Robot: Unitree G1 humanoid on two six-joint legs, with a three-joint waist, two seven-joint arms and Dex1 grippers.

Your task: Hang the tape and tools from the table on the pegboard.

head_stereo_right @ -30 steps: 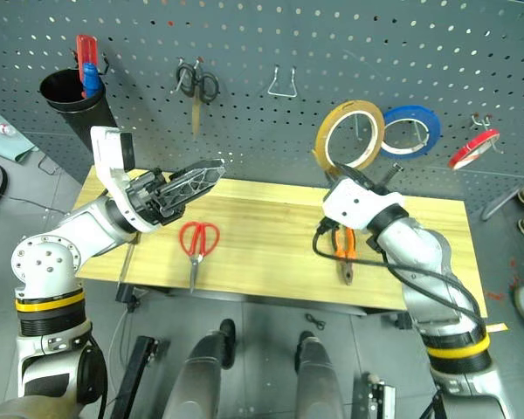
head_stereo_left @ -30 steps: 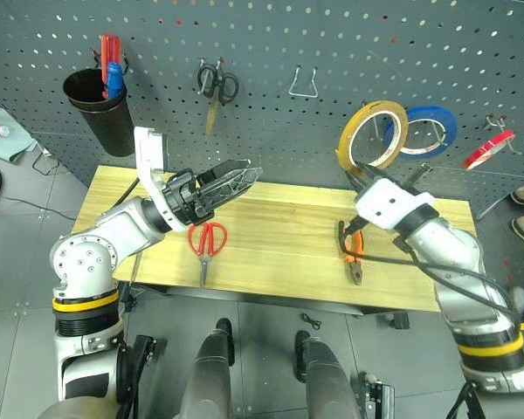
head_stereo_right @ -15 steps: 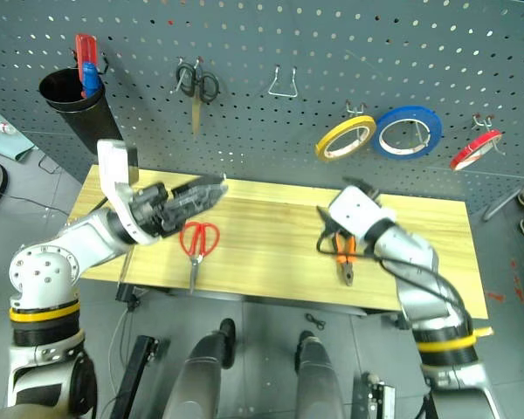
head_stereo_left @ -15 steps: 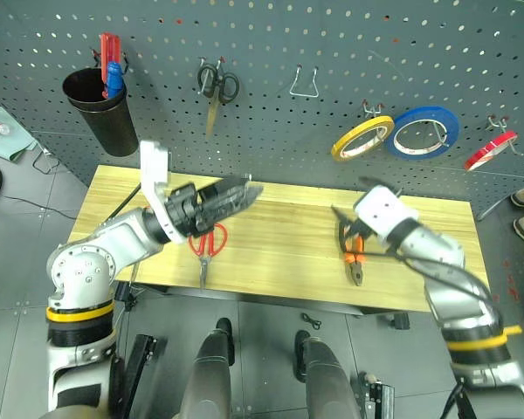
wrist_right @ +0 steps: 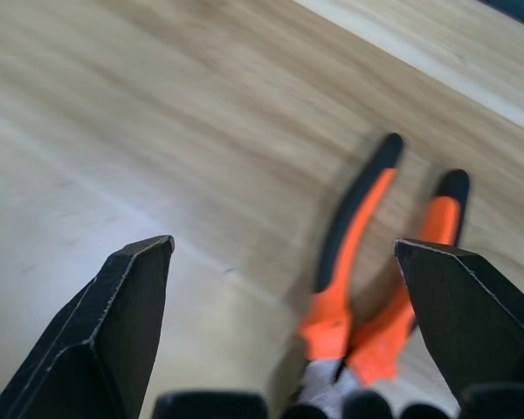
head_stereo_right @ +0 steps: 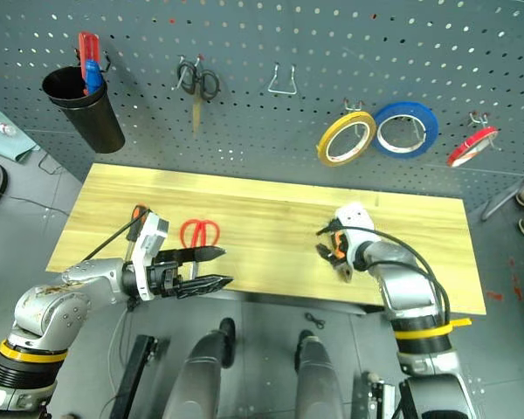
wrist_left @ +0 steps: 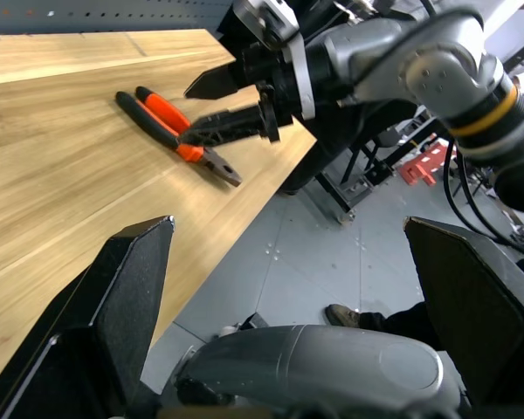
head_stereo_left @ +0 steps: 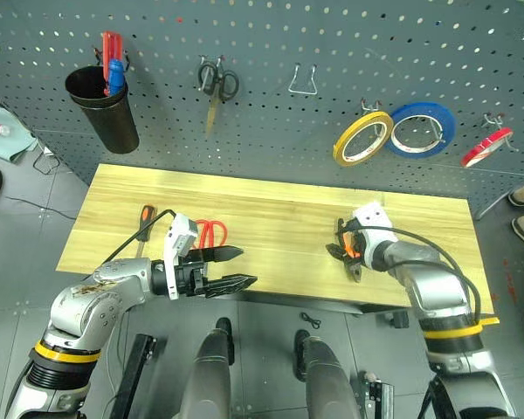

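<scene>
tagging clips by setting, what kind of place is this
Likely a workshop or tool bench: a perforated pegboard hung with tape and scissors, over a wooden table with pliers on it.

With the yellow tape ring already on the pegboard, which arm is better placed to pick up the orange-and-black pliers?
Right. The right gripper hovers open directly over the orange-and-black pliers, fingers straddling the handles. The left gripper is open at the wooden table's front edge, near the red-handled scissors, far from the pliers.

Orange-and-black pliers (wrist_right: 367,288) flat on pale wooden table (wrist_right: 157,131), between parted end effector (wrist_right: 293,332) fingers
</scene>
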